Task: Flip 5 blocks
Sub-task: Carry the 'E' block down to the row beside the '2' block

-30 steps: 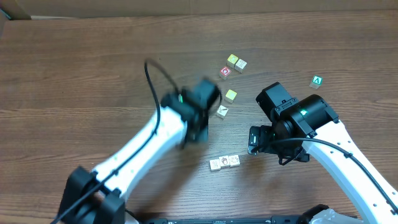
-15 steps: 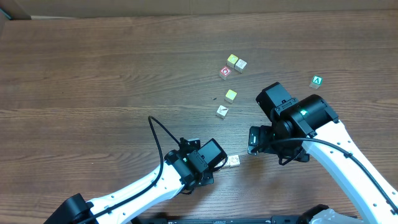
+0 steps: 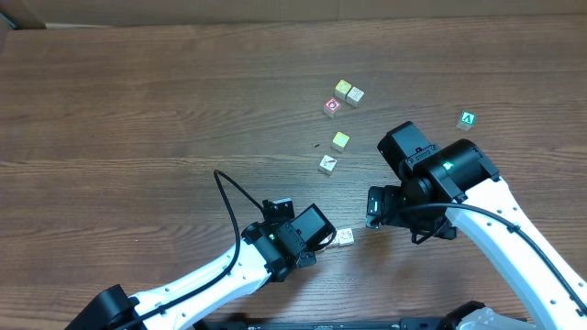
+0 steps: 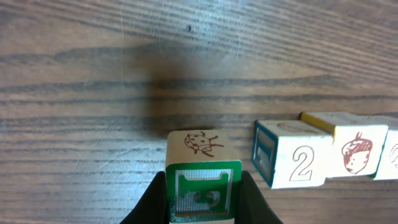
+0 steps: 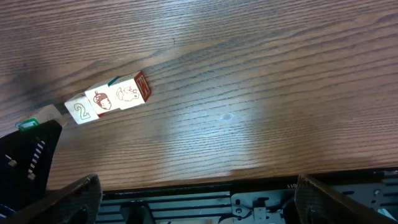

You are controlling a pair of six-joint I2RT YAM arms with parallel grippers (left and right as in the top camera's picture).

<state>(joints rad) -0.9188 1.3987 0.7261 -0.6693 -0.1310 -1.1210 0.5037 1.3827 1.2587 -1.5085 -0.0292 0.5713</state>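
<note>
Left wrist view: left gripper (image 4: 204, 198) clamps ladybug block (image 4: 199, 148), which the overhead view hides; block marked 2 (image 4: 292, 163) sits beside it; right gripper (image 5: 199, 199) gapes, empty.

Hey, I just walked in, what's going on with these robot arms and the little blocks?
The left pincer is shut on a small wooden block with a bug drawing and a green-framed face, right beside the block marked 2 and the acorn block. The right pincer hangs open nearby, holding nothing. Other cubes, such as the red-marked one, sit farther back on the table.
</note>
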